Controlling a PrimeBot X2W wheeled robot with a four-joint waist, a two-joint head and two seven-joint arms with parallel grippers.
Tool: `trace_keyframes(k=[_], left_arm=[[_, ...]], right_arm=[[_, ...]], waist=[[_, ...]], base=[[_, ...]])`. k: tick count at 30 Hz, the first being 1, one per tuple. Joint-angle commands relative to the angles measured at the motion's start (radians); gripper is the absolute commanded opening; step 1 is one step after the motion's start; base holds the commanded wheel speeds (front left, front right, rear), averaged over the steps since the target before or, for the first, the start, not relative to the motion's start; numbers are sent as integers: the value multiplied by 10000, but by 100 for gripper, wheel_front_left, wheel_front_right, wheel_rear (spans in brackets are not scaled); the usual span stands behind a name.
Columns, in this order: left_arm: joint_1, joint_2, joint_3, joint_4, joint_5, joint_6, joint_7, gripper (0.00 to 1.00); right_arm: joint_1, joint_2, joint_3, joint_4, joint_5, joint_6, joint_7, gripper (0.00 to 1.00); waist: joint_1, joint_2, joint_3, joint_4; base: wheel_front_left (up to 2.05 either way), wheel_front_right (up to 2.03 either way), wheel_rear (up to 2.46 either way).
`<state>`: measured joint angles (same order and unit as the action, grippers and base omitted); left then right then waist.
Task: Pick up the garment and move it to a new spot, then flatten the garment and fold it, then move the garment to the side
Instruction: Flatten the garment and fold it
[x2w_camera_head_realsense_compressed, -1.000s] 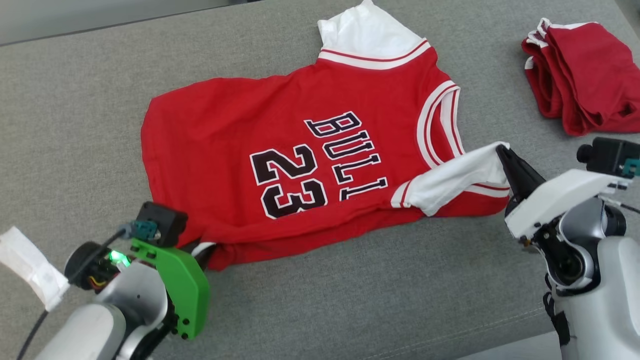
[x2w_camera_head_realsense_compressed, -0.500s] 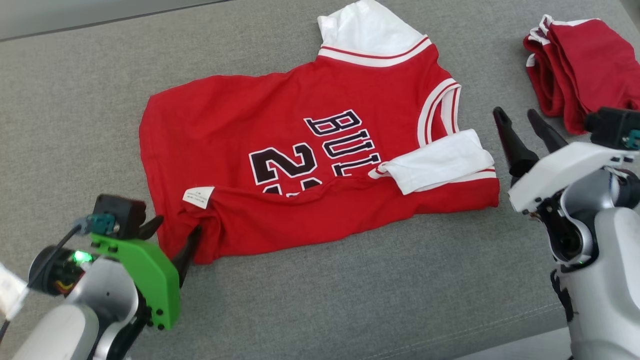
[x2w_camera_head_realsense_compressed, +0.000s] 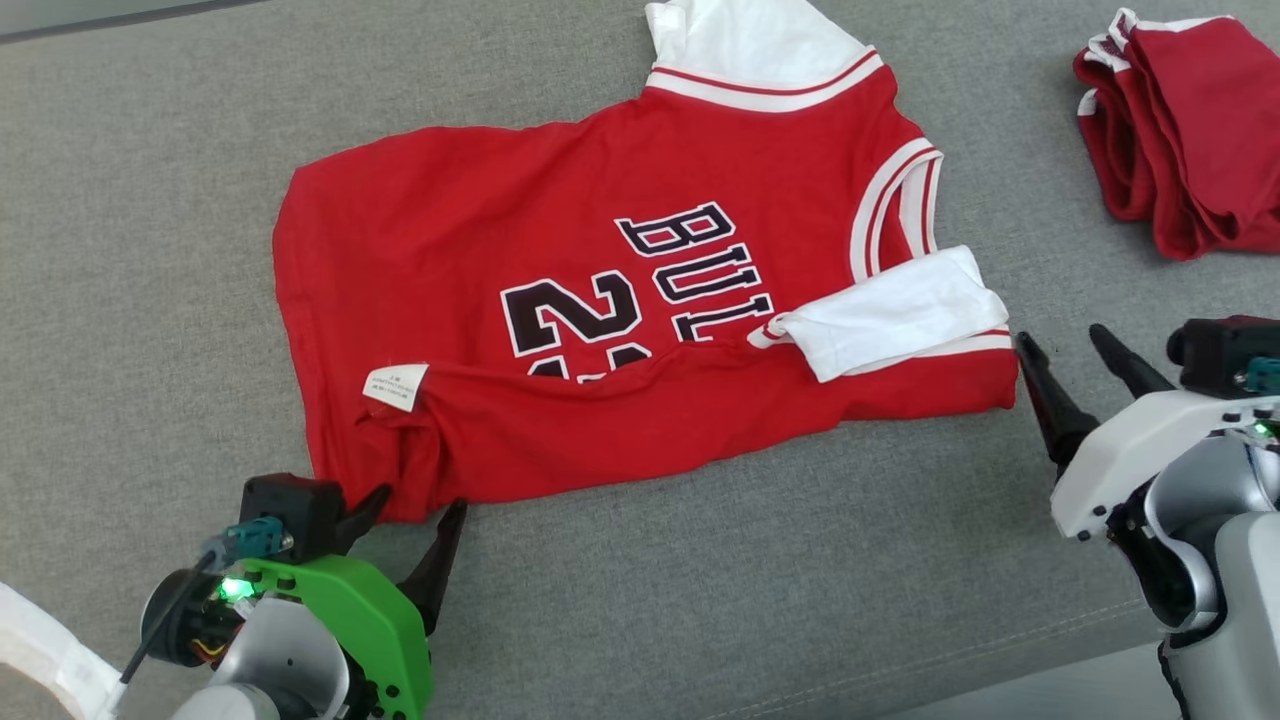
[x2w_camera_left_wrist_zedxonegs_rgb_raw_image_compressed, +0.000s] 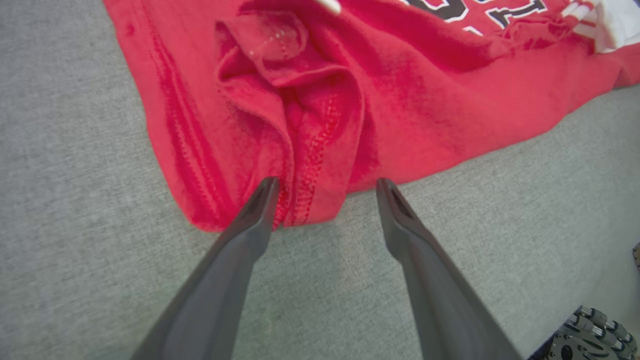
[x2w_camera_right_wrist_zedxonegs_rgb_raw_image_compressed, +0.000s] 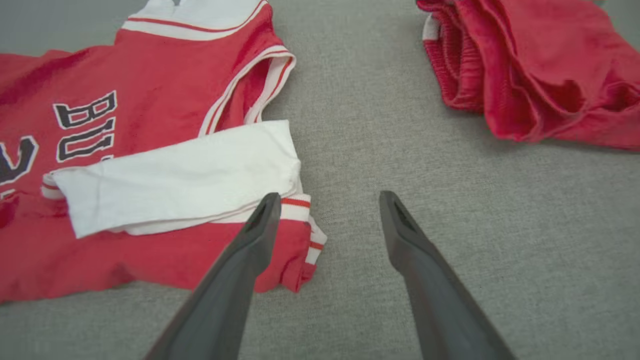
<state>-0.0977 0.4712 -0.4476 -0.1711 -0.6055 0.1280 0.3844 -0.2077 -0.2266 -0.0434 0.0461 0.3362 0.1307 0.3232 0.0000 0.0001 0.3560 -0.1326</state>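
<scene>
While the jersey (x2w_camera_head_realsense_compressed: 560, 260) lay spread on the grey cushion (x2w_camera_head_realsense_compressed: 700, 620), both grippers stood at its near edge with nothing in them. It was red with white trim, its hem to the left and its neck end to the right. A strip along its near side was folded over the front, so that the black number was half covered and the letters "BUL" showed above the fold. A small white label (x2w_camera_head_realsense_compressed: 396, 386) sat at the left end of that fold. One white sleeve (x2w_camera_head_realsense_compressed: 890, 325) lay across the folded strip near the right end, and another stuck out past the far edge.

The left gripper (x2w_camera_head_realsense_compressed: 422, 498) was at the jersey's near left corner, its fingers spread wide and empty. In the left wrist view one fingertip overlapped the stitched hem, where the cloth was bunched into a few ridges, and the other was at the edge over bare cushion; whether either touched the cloth I could not tell.

The right gripper (x2w_camera_head_realsense_compressed: 1060, 336) was just beside the near right corner, also wide and empty. In the right wrist view one fingertip was over the striped trim there and the other over bare cushion.

A crumpled red bundle (x2w_camera_head_realsense_compressed: 1190, 130) with white trim lay at the far right, well apart from the jersey.
</scene>
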Motion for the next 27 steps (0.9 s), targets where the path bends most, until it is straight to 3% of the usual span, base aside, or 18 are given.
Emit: trace_keyframes(k=[1,11,13,14,16,17,18,19,27], left_arm=[[-125,-64,-29,143,84,42,-55,100],[-496,-370,-124,1360,271,-2,-605,100],[-541,-409,-171,1495,261,-37,-662,65],[-539,-426,-189,1530,241,-55,-689,38],[-544,-444,-209,1623,197,-128,-722,9],[-539,-458,-220,1662,159,-142,-762,0],[-525,-455,-229,1697,135,-183,-793,0],[-511,-438,-235,1710,116,-210,-787,0],[-203,-98,15,1176,-295,-480,-824,0]], right_arm=[[-43,-49,138,84,-163,-2,24,100],[-328,12,656,1038,-242,-2,36,100],[-412,61,846,1237,-97,-2,72,100],[-437,68,914,1305,-36,-2,78,100],[-462,63,1063,1438,85,-2,107,47],[-475,32,1123,1491,135,-2,106,36],[-487,12,1162,1562,207,-2,89,12],[-494,4,1175,1615,262,-2,77,0],[-703,-435,1217,1920,884,-11,-78,0]], waist=[[0,-1,67,-25],[0,-1,132,14],[0,-1,117,43],[0,-1,111,57],[0,-1,90,93],[0,-1,83,107],[0,-1,73,123],[0,-1,63,136],[0,-1,-132,251]], base=[[0,0,0],[0,0,0],[0,0,0],[0,0,0],[0,0,0],[0,0,0],[0,0,0],[0,0,0],[0,0,0]])
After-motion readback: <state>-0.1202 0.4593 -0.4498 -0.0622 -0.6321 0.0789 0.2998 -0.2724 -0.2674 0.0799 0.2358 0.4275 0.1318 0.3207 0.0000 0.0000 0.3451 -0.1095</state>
